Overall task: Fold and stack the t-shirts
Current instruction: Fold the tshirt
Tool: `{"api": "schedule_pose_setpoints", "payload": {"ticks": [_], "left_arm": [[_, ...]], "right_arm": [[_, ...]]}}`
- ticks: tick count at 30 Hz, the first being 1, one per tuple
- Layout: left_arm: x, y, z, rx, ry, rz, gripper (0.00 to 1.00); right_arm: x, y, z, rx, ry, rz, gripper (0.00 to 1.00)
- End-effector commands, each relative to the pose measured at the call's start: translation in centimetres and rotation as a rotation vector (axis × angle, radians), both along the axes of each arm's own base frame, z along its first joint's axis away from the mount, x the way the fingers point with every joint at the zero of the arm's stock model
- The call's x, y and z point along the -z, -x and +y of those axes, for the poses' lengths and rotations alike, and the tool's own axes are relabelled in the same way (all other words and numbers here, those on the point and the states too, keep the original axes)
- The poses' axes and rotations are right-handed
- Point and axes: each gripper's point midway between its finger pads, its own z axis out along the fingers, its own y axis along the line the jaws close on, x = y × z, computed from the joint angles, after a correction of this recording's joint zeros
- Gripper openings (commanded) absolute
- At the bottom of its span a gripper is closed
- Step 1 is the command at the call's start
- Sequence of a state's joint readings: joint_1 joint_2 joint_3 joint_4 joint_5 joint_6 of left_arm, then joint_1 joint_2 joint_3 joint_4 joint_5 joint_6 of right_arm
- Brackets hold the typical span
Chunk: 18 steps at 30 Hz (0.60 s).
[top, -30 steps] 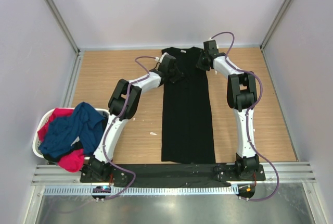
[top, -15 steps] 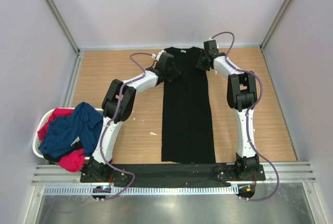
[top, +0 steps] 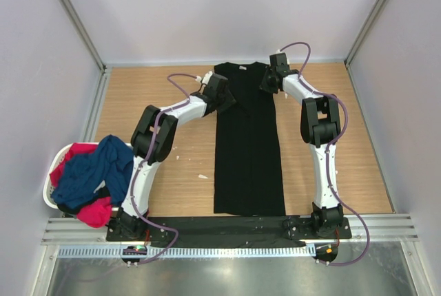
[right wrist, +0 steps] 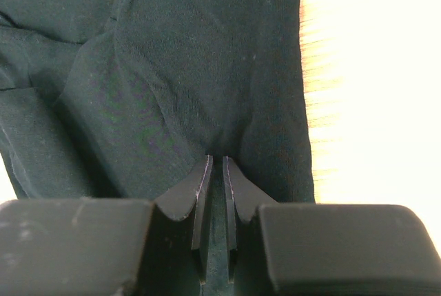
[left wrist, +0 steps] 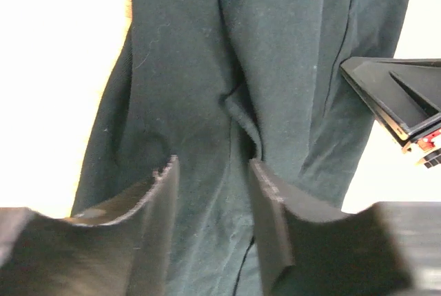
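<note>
Black t-shirt lies as a long narrow strip down the middle of the worktop. Right pincer pinches its far right corner; left pincer is partly open above its far left edge.

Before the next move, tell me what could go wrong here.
1. The right gripper is pinched on the black shirt, but the left gripper is open over a crease. Lifting now would likely drag the cloth askew.
2. Closing the left gripper there might catch only the top layer, so the fold could open.
</note>
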<state>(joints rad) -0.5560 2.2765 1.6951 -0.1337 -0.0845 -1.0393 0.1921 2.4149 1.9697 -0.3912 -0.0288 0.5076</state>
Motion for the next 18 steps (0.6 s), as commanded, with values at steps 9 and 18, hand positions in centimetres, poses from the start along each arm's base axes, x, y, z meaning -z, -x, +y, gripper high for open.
{"api": "schedule_pose_setpoints", "payload": {"ticks": [9,18], "left_arm": [[-5.2,-3.6,-1.3,-0.038,0.093,-0.130,0.35],[-3.9,-3.6,-0.9,-0.078,0.121,-0.088,0.23]], "right_arm": [[4.6,3.5,-2.8,0.031,0.098,0.178,0.18],[4.7,3.5,-2.8,0.027,0.100,0.182,0.18]]}}
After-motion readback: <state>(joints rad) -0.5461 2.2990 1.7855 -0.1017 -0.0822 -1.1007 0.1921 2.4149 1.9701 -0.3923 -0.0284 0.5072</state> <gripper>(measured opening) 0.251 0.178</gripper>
